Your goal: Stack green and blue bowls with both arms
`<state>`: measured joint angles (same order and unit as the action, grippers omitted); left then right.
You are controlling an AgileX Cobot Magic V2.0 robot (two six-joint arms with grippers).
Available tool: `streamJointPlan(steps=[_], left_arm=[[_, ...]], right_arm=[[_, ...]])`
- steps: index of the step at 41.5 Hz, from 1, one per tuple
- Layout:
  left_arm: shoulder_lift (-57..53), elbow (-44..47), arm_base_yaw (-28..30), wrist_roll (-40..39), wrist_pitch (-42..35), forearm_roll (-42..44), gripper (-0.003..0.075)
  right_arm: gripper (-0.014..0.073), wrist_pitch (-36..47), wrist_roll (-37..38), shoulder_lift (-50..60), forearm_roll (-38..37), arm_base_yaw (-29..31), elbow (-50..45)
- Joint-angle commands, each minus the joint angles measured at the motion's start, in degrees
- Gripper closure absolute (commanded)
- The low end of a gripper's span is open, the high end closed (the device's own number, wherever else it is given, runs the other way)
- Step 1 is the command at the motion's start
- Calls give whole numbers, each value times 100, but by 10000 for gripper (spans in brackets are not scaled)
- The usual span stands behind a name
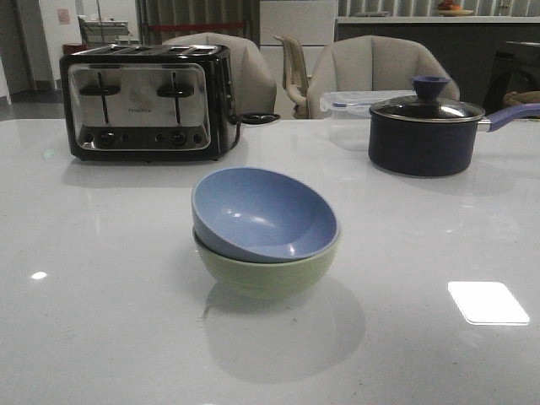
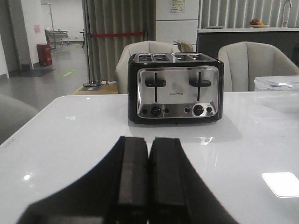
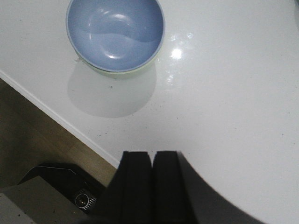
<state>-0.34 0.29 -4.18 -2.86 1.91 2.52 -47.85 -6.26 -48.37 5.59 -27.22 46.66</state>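
white table (image 1: 101,278), blue bowl (image 1: 263,213) tilted in green bowl (image 1: 266,274), both grippers closed, wrist views only

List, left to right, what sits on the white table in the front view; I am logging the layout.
Black and chrome four-slot toaster → dusty blue bowl nested tilted in the pale green bowl → dark lidded saucepan with purple knob.

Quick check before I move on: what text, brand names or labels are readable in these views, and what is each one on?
Toaster: a small brand word on its steel front, too blurred to read for certain in either the front view or the left wrist view.
Wall notice above the toaster: printed, too small to read.
Pink sheet on the far wall: unreadable.
Blue bowl, green bowl, saucepan: no visible text.
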Motion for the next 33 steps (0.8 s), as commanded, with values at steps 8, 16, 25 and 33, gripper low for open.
streamJointPlan(steps=[8, 16, 25, 33], left_arm=[[-101, 36, -5, 7, -548, -47, 622], [-90, 36, -5, 7, -548, -47, 622], [-90, 36, -5, 7, -548, -47, 622], [-90, 36, -5, 7, -548, -47, 622]], right_arm=[[554, 337, 11, 62, -30, 21, 151], [554, 342, 11, 145, -155, 114, 143], [554, 1296, 11, 1285, -196, 1344, -545], [554, 2312, 11, 2631, -196, 2390, -1702]])
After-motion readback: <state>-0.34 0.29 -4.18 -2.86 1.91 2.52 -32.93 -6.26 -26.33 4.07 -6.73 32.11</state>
